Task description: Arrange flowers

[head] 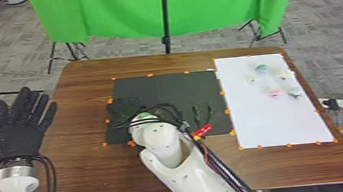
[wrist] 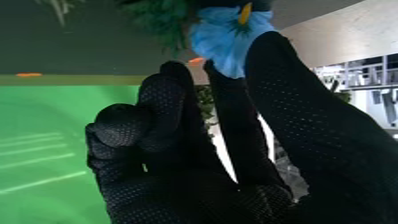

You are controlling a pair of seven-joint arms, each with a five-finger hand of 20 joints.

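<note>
Precariously, perhaps, a blue flower (wrist: 218, 37) is caught by its soft petals between the thumb and a finger of the right robot hand (wrist: 191, 192), which reaches over the left part of the black mat (head: 169, 84) on the tabletop (head: 82, 157). The two tips look nearly closed on it, the other fingers loosely bent; how firm the pinch is, I cannot tell. Dark greenery (wrist: 160, 22) lies just beside the bloom. The left robot hand (head: 18, 128) is spread open past the tabletop's left edge, holding nothing.

The likeliest trouble is a slip: thin petals offer little to grip, so the flower could twist or drop if the pinch eases, or crease and tear if it tightens. The greenery might also snag on the glove and be dragged along. On the mat, green stems lie close to the right forearm (head: 165, 147) and its loose cables (head: 210, 153), so a low sweep rightward could knock them. The pale blooms (head: 275, 93) on the white sheet (head: 273, 120), far right, seem safer.
</note>
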